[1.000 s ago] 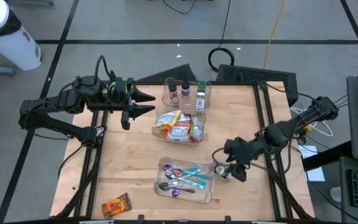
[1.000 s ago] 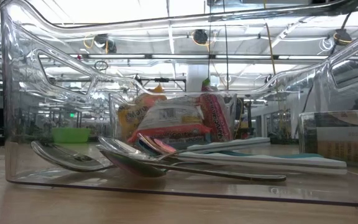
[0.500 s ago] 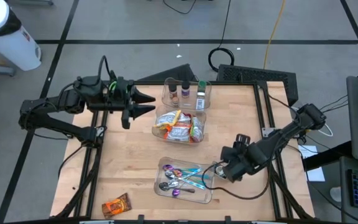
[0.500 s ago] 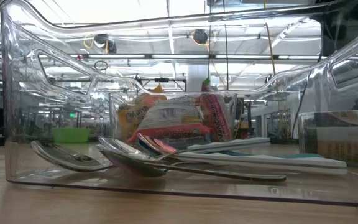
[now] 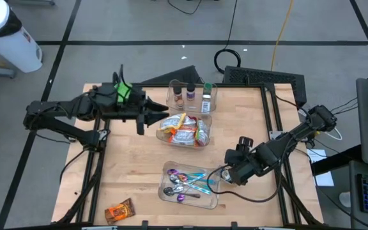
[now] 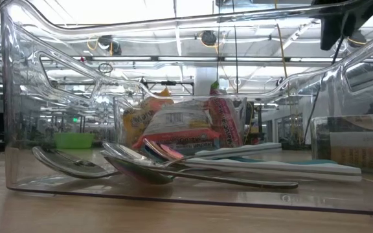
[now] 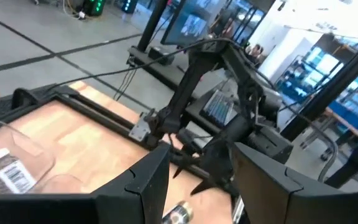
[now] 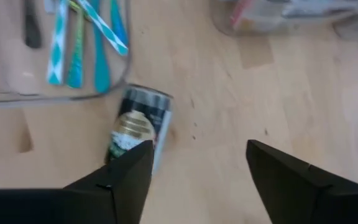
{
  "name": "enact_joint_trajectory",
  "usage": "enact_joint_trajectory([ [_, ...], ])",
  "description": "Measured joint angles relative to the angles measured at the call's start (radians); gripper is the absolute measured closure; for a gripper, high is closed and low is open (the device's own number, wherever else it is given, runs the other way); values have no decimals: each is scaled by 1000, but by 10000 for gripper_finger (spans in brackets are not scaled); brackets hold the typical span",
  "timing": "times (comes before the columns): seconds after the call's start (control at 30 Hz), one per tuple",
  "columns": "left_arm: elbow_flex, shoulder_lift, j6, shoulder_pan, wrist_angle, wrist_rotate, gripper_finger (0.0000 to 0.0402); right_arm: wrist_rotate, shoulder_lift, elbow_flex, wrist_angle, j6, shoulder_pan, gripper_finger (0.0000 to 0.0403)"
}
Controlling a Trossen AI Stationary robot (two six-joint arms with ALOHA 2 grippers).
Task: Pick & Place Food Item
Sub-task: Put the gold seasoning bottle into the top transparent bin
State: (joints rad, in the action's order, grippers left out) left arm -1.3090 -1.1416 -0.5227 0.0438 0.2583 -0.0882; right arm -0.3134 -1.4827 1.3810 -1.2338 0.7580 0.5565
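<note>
A small dark-labelled can lies on its side on the wooden table, right beside the clear cutlery bin. My right gripper hovers open over it, pointing steeply down, and in the high view this gripper covers most of the can. My left gripper points level toward the table's right, open and holding nothing, just left of the clear bin of snack packets. In its own wrist view, the left gripper has nothing between its fingers. An orange snack packet lies flat near the table's front left.
A clear bin with spice bottles stands at the back, behind the snack bin. The cutlery bin holds spoons and teal-handled utensils. In the low view the right arm's dark end shows above the cutlery bin's wall. Bare wood lies at the left.
My left gripper has moved toward the table's right, closer to the snack bin, and rolled about its own axis. My right gripper has tipped from a shallower slant to pointing steeply down and shifted a little toward the table's back, sinking over the can.
</note>
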Motion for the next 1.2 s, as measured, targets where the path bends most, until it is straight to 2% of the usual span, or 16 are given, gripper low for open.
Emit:
enact_joint_trajectory([
  [0.1, -3, -25, -10, 27, -45, -28, 222, 4, 0, 0, 50, -28, 11, 116],
  [0.27, -1, -48, -23, 62, -43, -66, 222, 7, 0, 0, 104, -36, 39, 34],
  [0.37, -1, -51, -23, 76, -41, -79, 222, 22, 0, 0, 113, 26, 49, 8],
  [0.5, -2, -58, -31, 77, -43, -80, 222, 83, 0, 0, 80, 65, 59, 14],
  [0.8, -2, -58, -29, 95, -41, -88, 222, 77, -3, -7, 144, 140, 61, 18],
  [1.03, -2, -58, -13, 116, -29, -123, 222, 109, -5, -134, 275, 269, 61, 18],
  [1.2, -2, -58, -14, 116, -14, -123, 222, 116, -5, -217, 292, 309, 61, 18],
])
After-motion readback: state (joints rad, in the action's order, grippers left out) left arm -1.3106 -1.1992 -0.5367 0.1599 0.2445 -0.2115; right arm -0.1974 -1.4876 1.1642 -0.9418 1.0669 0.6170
